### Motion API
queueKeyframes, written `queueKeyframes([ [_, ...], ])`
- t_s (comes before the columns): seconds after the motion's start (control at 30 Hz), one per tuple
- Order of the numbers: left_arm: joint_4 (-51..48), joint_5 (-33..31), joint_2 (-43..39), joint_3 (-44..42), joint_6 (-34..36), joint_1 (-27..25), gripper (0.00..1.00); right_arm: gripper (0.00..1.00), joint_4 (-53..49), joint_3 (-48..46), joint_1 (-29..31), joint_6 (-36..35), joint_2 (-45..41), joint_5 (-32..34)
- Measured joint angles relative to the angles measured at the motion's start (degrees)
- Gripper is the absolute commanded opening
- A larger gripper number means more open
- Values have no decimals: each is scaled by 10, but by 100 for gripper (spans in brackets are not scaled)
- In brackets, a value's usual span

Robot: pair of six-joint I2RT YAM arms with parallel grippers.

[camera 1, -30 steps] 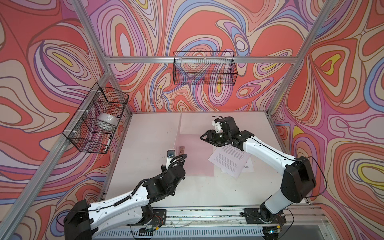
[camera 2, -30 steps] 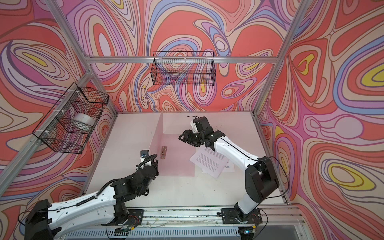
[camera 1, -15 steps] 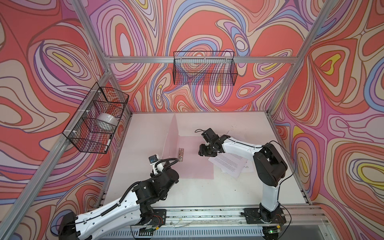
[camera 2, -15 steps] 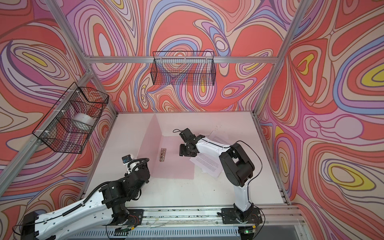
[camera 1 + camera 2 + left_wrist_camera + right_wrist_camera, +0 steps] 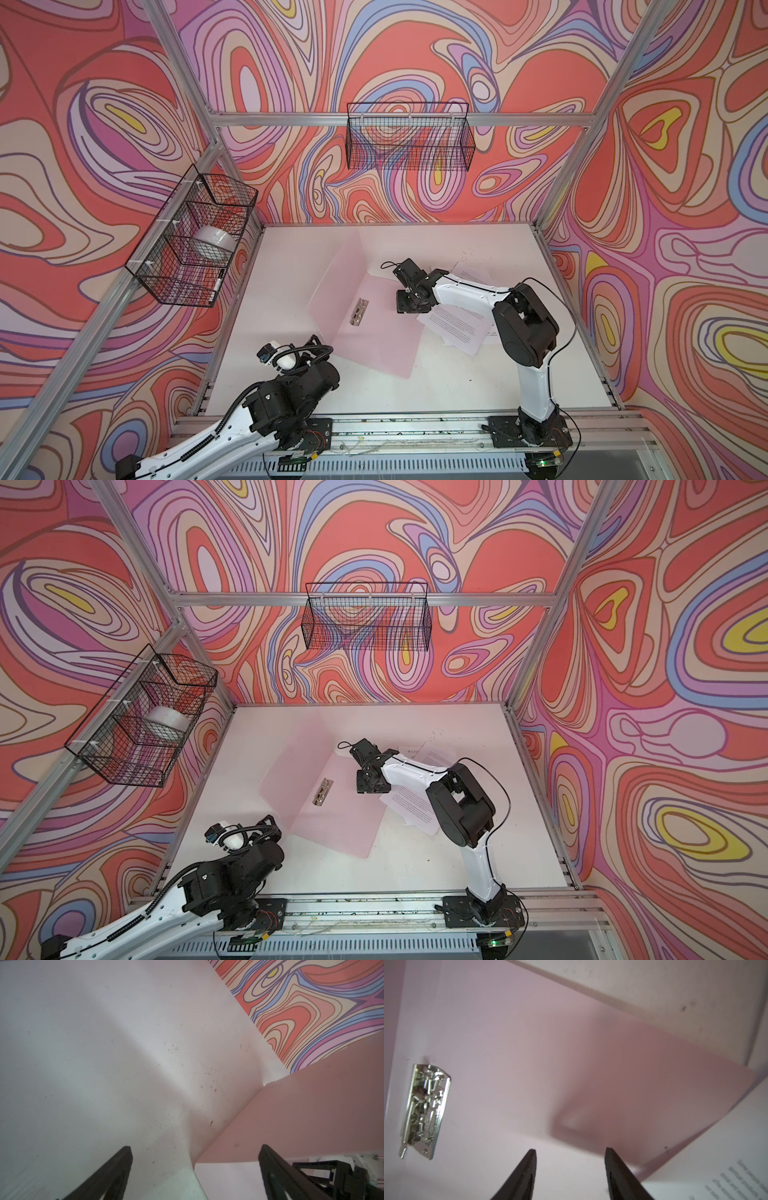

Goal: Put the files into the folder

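Fingers (image 5: 523, 1174) of right gripper (image 5: 570, 1151) apart, nothing between them, poised over flat right-hand panel of folder (image 5: 529, 1043), close to the panel edge next to the files (image 5: 726, 1167). Touching the panel or just above it: cannot tell. Metal clip (image 5: 423, 1111) well off to one side of the fingertips, at the spine.

Left gripper (image 5: 195, 1148) near front-left of table (image 5: 457, 395), jaws wide apart, empty, over bare tabletop. Raised folder cover (image 5: 311, 1115) ahead and to one side, not gripped.

Folder (image 5: 374, 332) (image 5: 340, 820) mid-table in both top views, open: left cover tilted up, right panel flat. Files (image 5: 457, 328) (image 5: 411, 808) just right of it, partly under the right arm, loosely fanned, nearest sheet meeting the folder's right edge.

Counts:
- folder: one
- clip (image 5: 359, 311): one
- files: at least three overlapping sheets, exact number unclear
- wire baskets: two, left wall (image 5: 195, 241) and back wall (image 5: 409, 137)
- white round item (image 5: 214, 241) in left basket: one
- arms: two
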Motion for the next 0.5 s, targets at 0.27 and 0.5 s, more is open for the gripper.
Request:
queueKeyframes([
  [0.27,-7,-9,33,4,0,0,100,55,-29,64,8,-12,25,10],
  [0.5,22,4,66,8,37,0,100,54,-30,162,25,-23,24,-2],
])
